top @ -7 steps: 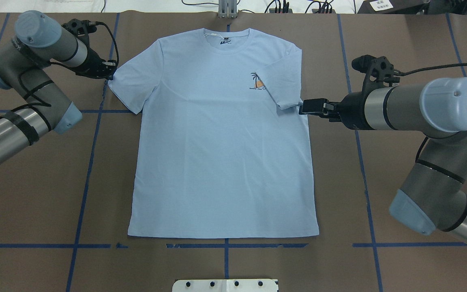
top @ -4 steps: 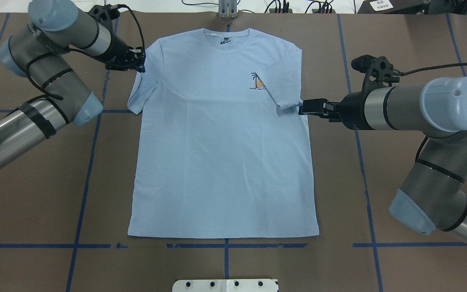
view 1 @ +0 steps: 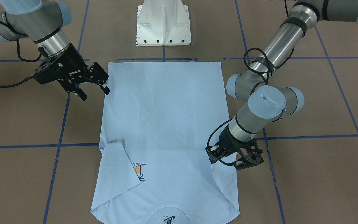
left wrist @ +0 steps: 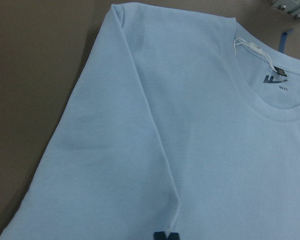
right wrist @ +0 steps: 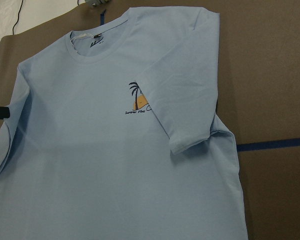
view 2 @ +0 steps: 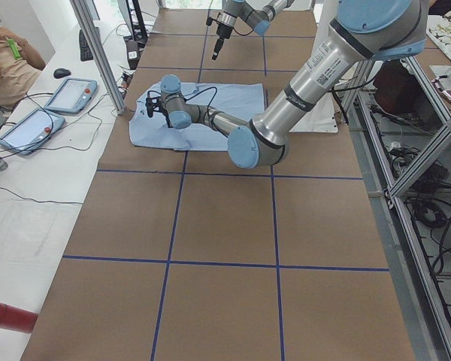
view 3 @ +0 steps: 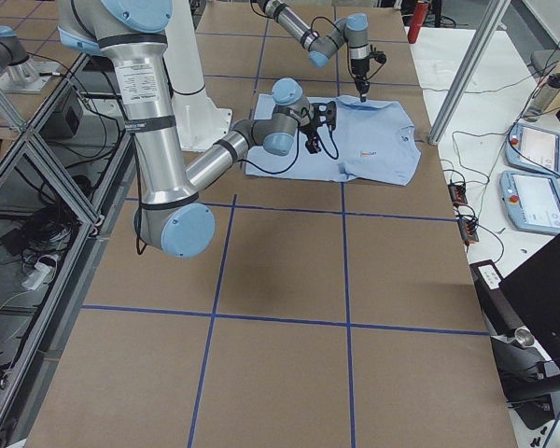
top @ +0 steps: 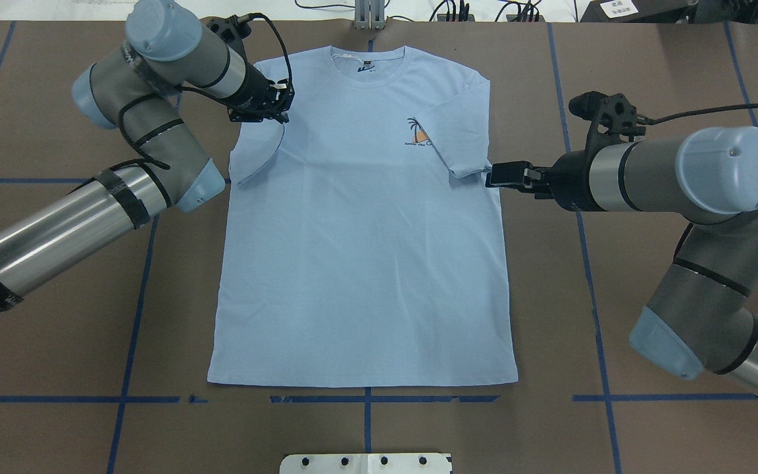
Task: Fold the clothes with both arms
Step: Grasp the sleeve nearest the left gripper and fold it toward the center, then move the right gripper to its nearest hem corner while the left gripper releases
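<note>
Sleeve fold in hand: the T-shirt (top: pixel 366 263) lies flat mid-frame on the table (top: pixel 418 428), with the left tool (top: pixel 280 112), upper left, clamped on its sleeve (top: pixel 259 150), which is turned inward. The right tool (top: pixel 501 174), centre right, stands open beside the cloth. The next move calls for laying the sleeve flat and releasing it.

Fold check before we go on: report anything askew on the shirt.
Nothing damaged. The T-shirt lies flat and square; its right sleeve is folded in at a slant, partly covering the palm print; the left end effector holds the other sleeve raised, mid-fold.
</note>
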Controlling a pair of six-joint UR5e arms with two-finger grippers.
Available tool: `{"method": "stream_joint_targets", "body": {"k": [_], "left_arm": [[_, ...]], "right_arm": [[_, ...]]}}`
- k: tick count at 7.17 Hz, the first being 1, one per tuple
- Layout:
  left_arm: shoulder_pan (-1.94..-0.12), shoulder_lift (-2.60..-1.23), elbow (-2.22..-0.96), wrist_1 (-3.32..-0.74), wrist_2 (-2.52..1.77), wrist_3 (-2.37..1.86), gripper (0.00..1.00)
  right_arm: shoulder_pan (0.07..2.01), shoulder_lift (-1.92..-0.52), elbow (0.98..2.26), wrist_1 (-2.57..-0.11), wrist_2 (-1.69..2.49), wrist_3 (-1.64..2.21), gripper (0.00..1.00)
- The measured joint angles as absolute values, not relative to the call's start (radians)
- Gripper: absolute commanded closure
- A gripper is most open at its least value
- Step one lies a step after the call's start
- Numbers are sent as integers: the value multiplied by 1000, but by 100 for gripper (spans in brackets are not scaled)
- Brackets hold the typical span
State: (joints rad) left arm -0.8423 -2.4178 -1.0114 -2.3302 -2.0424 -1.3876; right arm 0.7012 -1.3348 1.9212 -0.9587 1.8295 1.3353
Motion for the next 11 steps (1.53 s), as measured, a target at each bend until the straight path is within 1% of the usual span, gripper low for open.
{"method": "stream_joint_targets", "body": {"k": [1,2,3,5,6,7,8,9,11], "left_arm": [[-840,-2441,-980,-2332,-2022,-1390,25],[-836,-2447,-985,-2333,-2008,-1401,24],[-815,-2418,-1057,-2331,-2003,-1440,23],[-750,-2296,-1296,-2322,-2003,-1543,23],[-712,-2236,-1410,-2320,-1999,-1599,21],[-670,-2176,-1512,-2319,-1997,-1632,21],[-638,-2127,-1588,-2319,-2000,-1644,20],[-617,-2088,-1647,-2319,-2002,-1649,17],[-600,-2046,-1706,-2318,-1999,-1652,16]], "right_arm": [[701,-1335,1917,-959,1829,1335,0],[699,-1334,1915,-959,1829,1336,0],[695,-1331,1911,-964,1830,1339,0],[662,-1332,1928,-1036,1832,1377,0],[611,-1344,1945,-1080,1824,1451,0],[528,-1364,1971,-1118,1784,1566,3],[432,-1403,2008,-1151,1712,1657,7],[338,-1461,2044,-1180,1644,1724,6],[220,-1531,2080,-1196,1576,1873,6]]}}
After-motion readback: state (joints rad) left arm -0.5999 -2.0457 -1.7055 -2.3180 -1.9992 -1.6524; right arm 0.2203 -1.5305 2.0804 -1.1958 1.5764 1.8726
